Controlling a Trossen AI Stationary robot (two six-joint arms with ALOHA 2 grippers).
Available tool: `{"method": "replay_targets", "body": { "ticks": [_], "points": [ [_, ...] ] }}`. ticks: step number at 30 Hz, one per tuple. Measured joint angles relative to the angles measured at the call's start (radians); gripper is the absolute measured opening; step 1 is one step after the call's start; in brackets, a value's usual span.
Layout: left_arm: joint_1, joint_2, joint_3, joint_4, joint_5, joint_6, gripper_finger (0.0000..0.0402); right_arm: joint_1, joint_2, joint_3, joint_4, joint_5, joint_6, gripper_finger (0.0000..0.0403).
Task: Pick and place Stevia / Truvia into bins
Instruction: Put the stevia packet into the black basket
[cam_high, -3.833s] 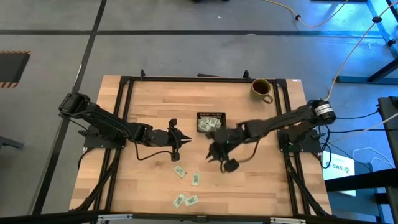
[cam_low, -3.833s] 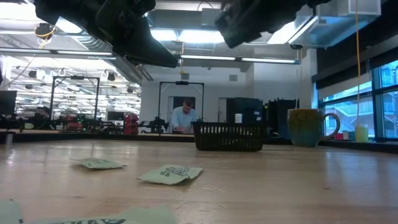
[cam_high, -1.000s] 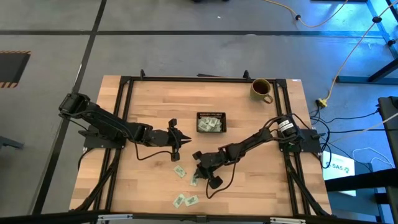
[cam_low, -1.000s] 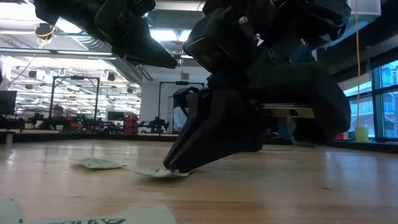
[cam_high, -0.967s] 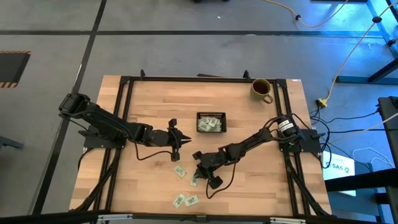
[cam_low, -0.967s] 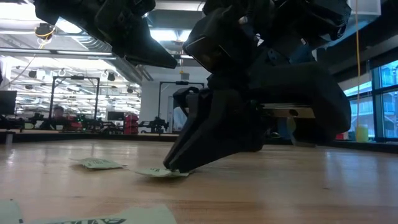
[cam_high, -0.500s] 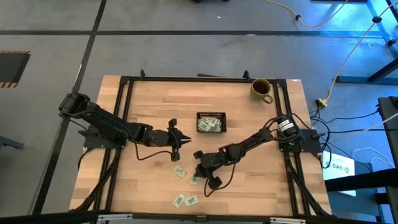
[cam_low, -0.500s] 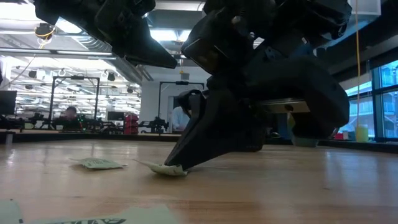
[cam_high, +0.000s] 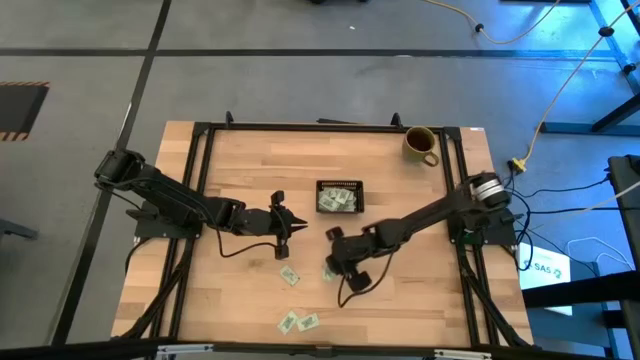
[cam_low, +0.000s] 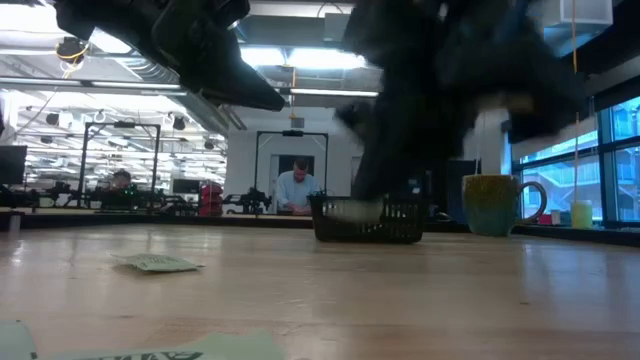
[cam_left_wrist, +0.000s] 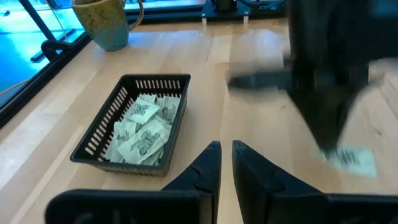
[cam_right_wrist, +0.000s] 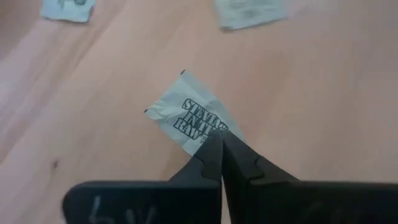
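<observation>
My right gripper (cam_high: 333, 268) hangs over the table's middle, near of the black tray (cam_high: 340, 198), and is shut on one pale green-and-white Stevia packet (cam_right_wrist: 186, 112). The tray holds several packets (cam_left_wrist: 143, 127). Three loose packets lie flat on the wood: one (cam_high: 290, 275) left of the right gripper, two (cam_high: 298, 321) by the near edge. My left gripper (cam_high: 285, 226) waits part open, left of the tray, above the table. In the low view the right arm (cam_low: 430, 90) is a dark blur. My right gripper pinches the packet by one corner (cam_right_wrist: 210, 132) between its two shut fingertips (cam_right_wrist: 214, 149), coming from above. The packet is lifted clear of the wood and sticks out flat beyond the fingertips, printed face showing.
An olive-yellow mug (cam_high: 421, 145) stands at the far right corner of the table. A black frame (cam_high: 200, 180) runs along the table's edges. Bare wood lies between the tray and the right gripper. People sit in the room beyond the table (cam_low: 296, 190).
My right gripper, down on the table and shut on the packet half a second ago, has risen and moved right and toward the far edge, nearer the tray. The packet has left the wood with it. The left arm has kept still.
</observation>
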Motion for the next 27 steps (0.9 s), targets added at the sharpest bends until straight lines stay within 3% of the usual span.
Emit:
{"method": "replay_targets", "body": {
  "ticks": [6,13,22,27],
  "points": [
    [0.0,0.0,0.0,-0.012,0.0,0.0,0.0036,-0.006,-0.182,0.002,-0.236,0.188,0.006,0.0001],
    [0.0,0.0,0.0,-0.018,0.0,0.0,0.0038,-0.103,-0.313,0.004,-0.329,0.314,0.036,0.0001],
    [0.0,0.0,0.0,-0.021,0.002,0.0,0.0034,-0.314,-0.235,0.005,-0.374,0.299,0.039,0.0],
    [0.0,0.0,0.0,-0.021,0.001,0.0,0.0033,-0.378,-0.158,0.005,-0.362,0.264,0.037,0.0]
  ]
}}
